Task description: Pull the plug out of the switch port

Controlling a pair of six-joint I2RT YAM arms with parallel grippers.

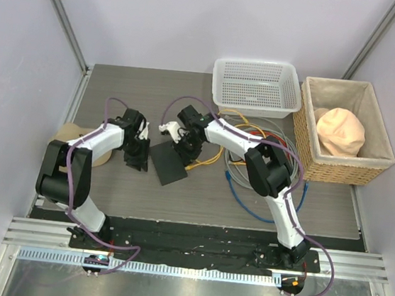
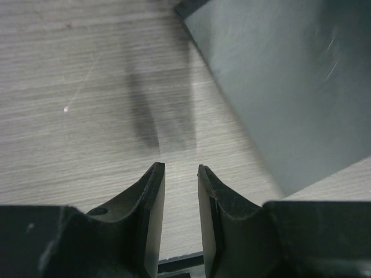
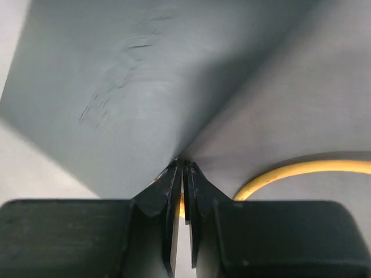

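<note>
Right wrist view: your right gripper (image 3: 183, 167) pinches the yellow cable (image 3: 301, 169) at the switch (image 1: 168, 165); your left gripper (image 2: 181, 171), slightly spread, holds nothing, so pulling may drag the switch.

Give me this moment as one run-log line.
left hand open, empty, beside switch | right hand shut on yellow cable at switch edge | unplugged yet: cannot tell
</note>
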